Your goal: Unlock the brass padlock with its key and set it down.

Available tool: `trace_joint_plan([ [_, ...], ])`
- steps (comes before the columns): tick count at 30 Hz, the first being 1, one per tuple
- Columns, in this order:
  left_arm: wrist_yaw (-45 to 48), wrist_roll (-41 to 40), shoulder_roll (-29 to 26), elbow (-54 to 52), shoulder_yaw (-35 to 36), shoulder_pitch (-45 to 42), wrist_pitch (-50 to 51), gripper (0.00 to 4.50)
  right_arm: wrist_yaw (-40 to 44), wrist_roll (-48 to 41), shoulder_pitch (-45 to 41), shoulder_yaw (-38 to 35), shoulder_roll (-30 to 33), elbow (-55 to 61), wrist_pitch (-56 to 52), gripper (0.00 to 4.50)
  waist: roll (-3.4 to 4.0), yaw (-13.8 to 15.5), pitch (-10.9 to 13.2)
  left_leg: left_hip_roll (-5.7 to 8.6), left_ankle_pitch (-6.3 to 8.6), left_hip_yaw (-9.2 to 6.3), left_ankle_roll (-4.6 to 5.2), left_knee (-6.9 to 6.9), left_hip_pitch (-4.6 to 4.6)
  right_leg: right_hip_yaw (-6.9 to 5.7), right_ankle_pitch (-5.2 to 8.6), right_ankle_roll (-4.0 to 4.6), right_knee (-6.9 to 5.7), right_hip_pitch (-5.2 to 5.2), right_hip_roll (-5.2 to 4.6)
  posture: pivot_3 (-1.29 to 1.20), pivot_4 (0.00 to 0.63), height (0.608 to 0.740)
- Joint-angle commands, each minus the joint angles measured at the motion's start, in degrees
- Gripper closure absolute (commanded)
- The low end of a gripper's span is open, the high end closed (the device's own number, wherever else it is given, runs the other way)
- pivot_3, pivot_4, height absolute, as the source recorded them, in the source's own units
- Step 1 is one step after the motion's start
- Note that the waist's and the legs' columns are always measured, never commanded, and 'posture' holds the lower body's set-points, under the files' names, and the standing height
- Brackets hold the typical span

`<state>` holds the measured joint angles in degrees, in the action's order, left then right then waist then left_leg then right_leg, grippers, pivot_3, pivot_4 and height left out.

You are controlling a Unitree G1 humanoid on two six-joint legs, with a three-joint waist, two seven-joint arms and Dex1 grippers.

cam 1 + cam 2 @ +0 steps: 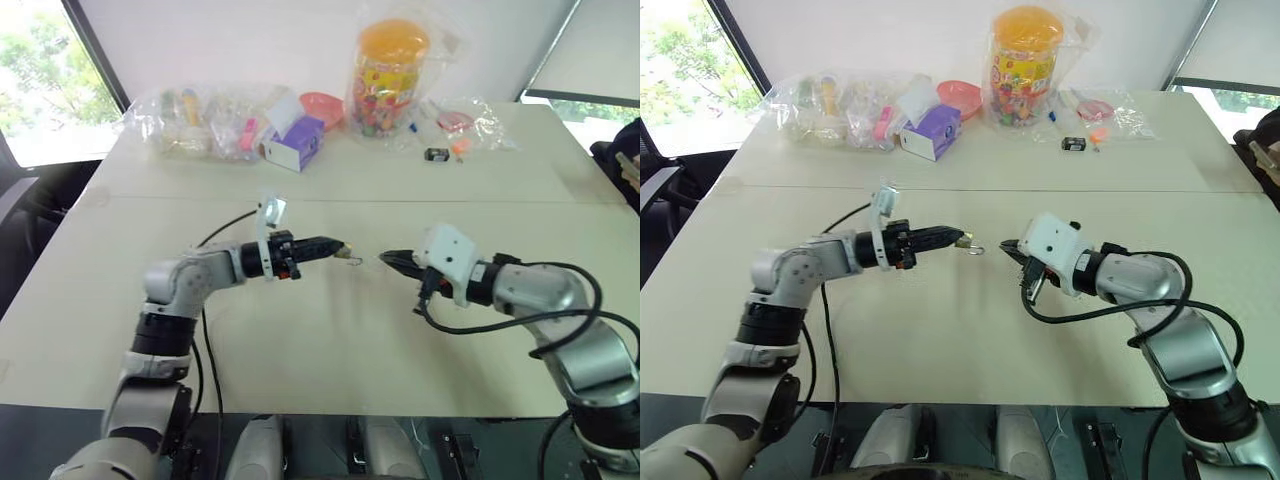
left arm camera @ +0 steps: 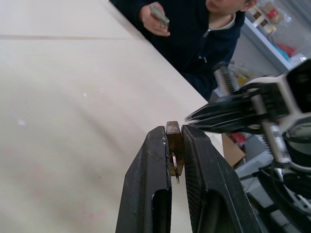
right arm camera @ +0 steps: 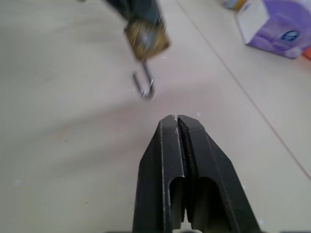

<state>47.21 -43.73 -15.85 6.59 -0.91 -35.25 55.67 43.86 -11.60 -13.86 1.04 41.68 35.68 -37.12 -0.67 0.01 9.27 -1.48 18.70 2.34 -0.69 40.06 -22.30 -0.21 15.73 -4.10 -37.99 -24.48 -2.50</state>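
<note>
- My two head eyes look forward and down over the pale table (image 1: 330,330), taking in both arms and the bags along the far edge; they share nearly the same scene, the right eye sitting slightly offset.
- My left wrist camera looks close along the left gripper (image 2: 176,133), low across the tabletop toward a seated person (image 2: 194,29) past the edge.
- My right wrist camera sits close behind the right gripper (image 3: 177,121), facing along the table toward the purple box (image 3: 274,26).
- Both wrist views catch the brass padlock (image 3: 146,39) that the head eyes also see.
</note>
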Motion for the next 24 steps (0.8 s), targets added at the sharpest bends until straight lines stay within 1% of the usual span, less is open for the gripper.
trace_joint_plan([
  [1,-1.9,2.9,3.3,4.9,-0.9,-1.4,-2.8,4.50,-2.4,-1.1,0.5,-2.8,0.1,4.6,-2.3,4.46,0.00,0.0,0.0,0.00,0.00,0.00,0.00,0.00,0.00,0.00,0.00,0.00,0.00,0.00,0.01,0.00,0.150,0.740],
  [4,-3.1,7.0,6.1,11.3,-1.5,-2.2,-6.9,4.50,-4.0,-1.2,1.0,-2.9,0.1,6.6,-4.1,4.46,0.00,0.0,0.0,0.02,0.00,0.00,0.00,0.00,0.00,0.00,0.00,0.00,0.00,0.00,0.03,0.00,0.150,0.740],
  [8,-3.0,11.0,7.6,17.2,-2.0,-3.2,-11.5,4.50,-5.8,-1.3,1.7,-2.8,-0.1,8.7,-5.9,4.46,-0.02,0.2,0.0,0.03,0.00,0.00,0.01,-0.01,0.00,0.00,0.00,0.00,0.01,0.00,0.05,0.00,0.150,0.740],
  [11,-2.3,12.3,7.7,19.3,-1.7,-3.5,-12.7,4.50,-7.0,-1.4,1.8,-2.5,-0.2,9.5,-6.8,4.46,-0.02,0.4,0.0,0.04,0.00,0.00,0.01,0.00,0.00,0.00,0.00,0.00,0.01,0.00,0.03,0.00,0.150,0.740],
  [15,-0.1,13.9,6.5,19.6,-2.4,-2.4,-13.1,4.50,-8.1,-1.7,1.6,-2.0,-0.6,10.2,-7.7,4.46,-0.02,0.4,0.0,0.04,0.01,0.00,0.01,0.00,0.00,0.00,0.00,0.00,0.01,0.00,0.03,0.00,0.150,0.740],
  [17,0.9,14.3,5.9,19.2,-2.6,-1.9,-12.7,3.57,-8.5,-1.8,1.5,-1.7,-0.7,10.4,-7.9,4.50,-0.02,0.3,0.0,0.03,0.01,0.00,0.01,0.00,0.00,-0.01,0.00,0.00,0.01,0.00,0.04,0.00,0.150,0.740],
  [18,1.6,14.5,5.5,18.6,-2.9,-1.6,-12.7,3.28,-8.6,-1.9,1.5,-1.6,-0.7,10.4,-8.0,4.50,-0.02,0.3,0.0,0.03,0.01,0.00,0.01,0.00,0.00,0.00,0.00,0.00,0.01,0.00,0.04,0.00,0.150,0.740],
  [19,2.1,14.8,5.2,18.1,-3.2,-1.3,-12.7,2.81,-8.7,-1.9,1.4,-1.4,-0.7,10.5,-8.0,4.50,-0.02,0.3,0.0,0.03,0.01,0.00,0.01,-0.01,0.00,0.00,0.00,0.00,0.01,0.00,0.04,0.00,0.150,0.740],
  [23,4.2,15.7,3.2,15.5,-4.0,0.2,-12.7,0.72,-8.5,-1.9,1.0,-1.0,-0.3,10.0,-7.7,4.50,-0.01,0.2,0.0,0.02,0.01,-0.01,0.01,0.00,0.02,0.00,0.00,0.00,0.00,0.03,0.04,0.00,0.150,0.740],
  [24,4.6,16.4,2.5,15.0,-4.2,0.5,-13.7,0.28,-8.4,-1.9,0.9,-1.0,-0.2,9.8,-7.6,4.50,-0.01,0.2,0.0,0.02,0.01,-0.01,0.01,0.00,0.05,0.00,0.00,0.00,0.00,0.05,0.04,0.00,0.150,0.740],
])
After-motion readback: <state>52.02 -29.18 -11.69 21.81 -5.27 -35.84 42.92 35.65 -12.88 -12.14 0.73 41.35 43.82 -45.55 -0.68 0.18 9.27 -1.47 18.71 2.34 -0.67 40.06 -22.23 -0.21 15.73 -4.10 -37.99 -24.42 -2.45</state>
